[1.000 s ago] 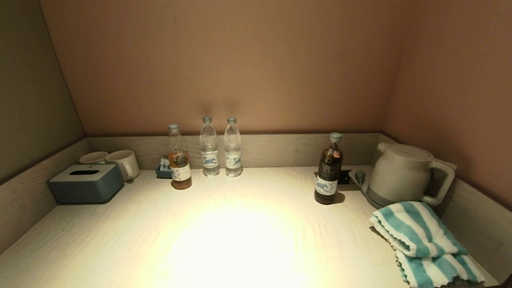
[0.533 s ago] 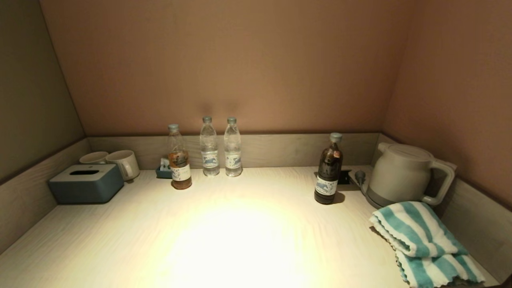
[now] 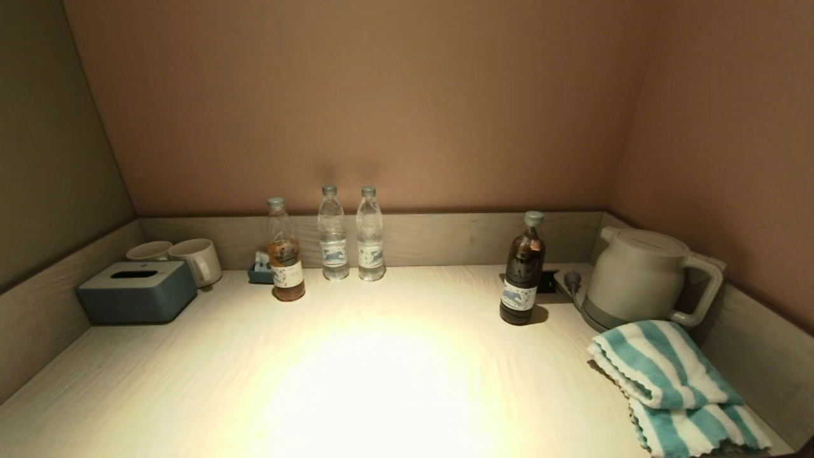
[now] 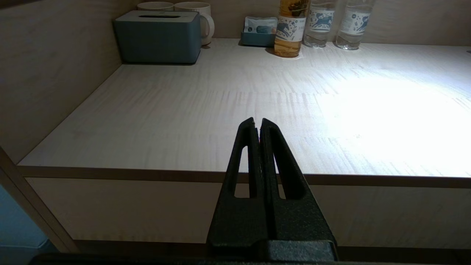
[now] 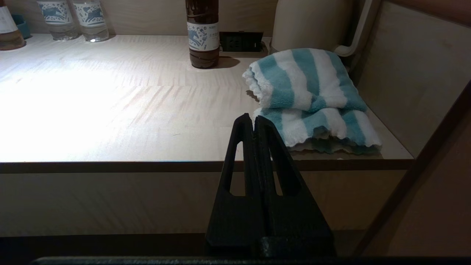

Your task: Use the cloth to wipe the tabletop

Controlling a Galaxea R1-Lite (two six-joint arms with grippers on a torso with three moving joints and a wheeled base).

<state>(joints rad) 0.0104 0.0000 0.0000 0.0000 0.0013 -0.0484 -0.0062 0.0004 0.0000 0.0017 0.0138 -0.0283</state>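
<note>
The cloth [image 3: 671,385], a folded teal and white striped towel, lies at the front right corner of the tabletop [image 3: 381,381], just in front of the kettle. It also shows in the right wrist view [image 5: 312,99]. My right gripper [image 5: 254,118] is shut and empty, held above and in front of the table's front edge, a little left of the cloth. My left gripper [image 4: 257,121] is shut and empty, held above and in front of the front edge on the left side. Neither gripper shows in the head view.
A beige kettle [image 3: 642,277] stands at the back right, a dark bottle [image 3: 523,270] left of it. Three bottles [image 3: 332,235] stand along the back rim. A grey-blue tissue box [image 3: 137,292] and two mugs [image 3: 191,257] sit at the back left.
</note>
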